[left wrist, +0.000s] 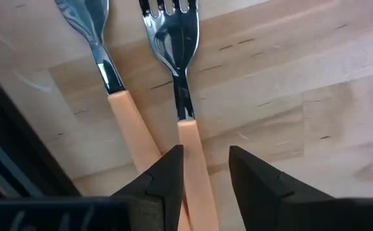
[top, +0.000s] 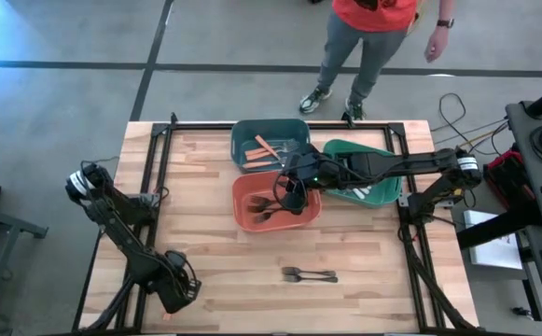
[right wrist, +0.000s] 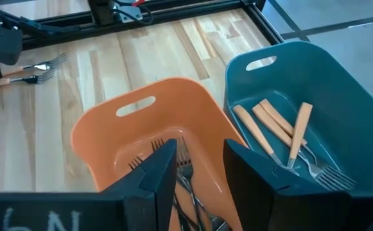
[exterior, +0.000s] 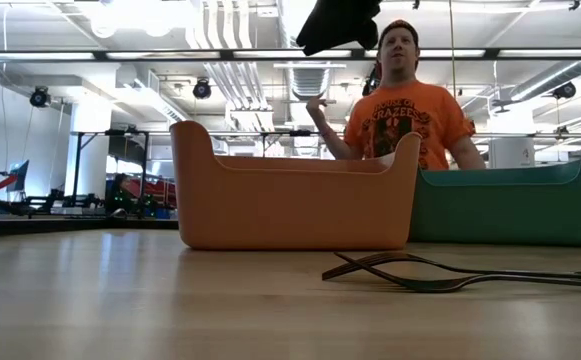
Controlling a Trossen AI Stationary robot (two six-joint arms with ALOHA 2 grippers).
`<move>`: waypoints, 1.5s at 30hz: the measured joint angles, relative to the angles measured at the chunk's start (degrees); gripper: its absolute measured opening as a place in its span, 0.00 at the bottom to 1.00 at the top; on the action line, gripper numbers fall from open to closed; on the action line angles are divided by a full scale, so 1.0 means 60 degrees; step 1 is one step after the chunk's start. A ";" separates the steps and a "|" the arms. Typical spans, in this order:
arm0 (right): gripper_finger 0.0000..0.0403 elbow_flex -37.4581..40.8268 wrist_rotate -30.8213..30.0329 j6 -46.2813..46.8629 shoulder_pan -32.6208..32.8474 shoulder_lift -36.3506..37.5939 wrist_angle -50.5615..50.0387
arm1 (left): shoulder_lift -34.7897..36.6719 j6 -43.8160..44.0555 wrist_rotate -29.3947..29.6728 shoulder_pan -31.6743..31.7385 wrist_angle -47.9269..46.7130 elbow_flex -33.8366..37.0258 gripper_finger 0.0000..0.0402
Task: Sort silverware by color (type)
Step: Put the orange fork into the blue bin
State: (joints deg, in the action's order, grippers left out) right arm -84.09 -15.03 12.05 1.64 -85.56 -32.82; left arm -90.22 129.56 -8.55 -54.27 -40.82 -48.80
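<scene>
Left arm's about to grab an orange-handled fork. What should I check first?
1. Left gripper open, straddling one orange-handled fork: ok.
2. Neighbouring fork clear of the grip: not ok, its handle disappears behind one finger.
3. Teal bin holds orange-handled pieces: ok.
4. Right gripper, open above the orange-red bin, off the path to teal: cannot tell.
5. Person beyond the table's far edge: ok.

Robotics lab: exposed ceiling ducts (exterior: 240, 75), equipment racks (exterior: 120, 165).
</scene>
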 joint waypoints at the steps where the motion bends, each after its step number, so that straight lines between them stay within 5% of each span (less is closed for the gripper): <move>1: 0.30 0.0000 -0.0001 0.0000 -0.0001 0.0000 0.0000 | -0.0026 0.0000 0.0001 0.0008 0.0036 0.0000 0.28; 18: 0.30 0.0000 -0.0004 0.0004 -0.0001 -0.0004 0.0000 | -0.0556 -0.0135 0.0016 0.0064 0.0133 0.0018 0.37; 34: 0.29 0.0000 -0.0007 -0.0002 -0.0001 -0.0007 0.0000 | -0.0567 -0.0252 0.0119 0.0154 0.0386 0.0018 0.04; 45: 0.28 0.0000 -0.0007 -0.0022 -0.0001 -0.0007 -0.0006 | -0.0083 -0.0233 0.0227 0.0150 0.0306 -0.0075 0.04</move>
State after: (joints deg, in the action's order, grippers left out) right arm -84.09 -15.07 11.92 1.63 -85.60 -32.86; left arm -90.72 128.16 -7.19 -53.37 -38.99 -49.25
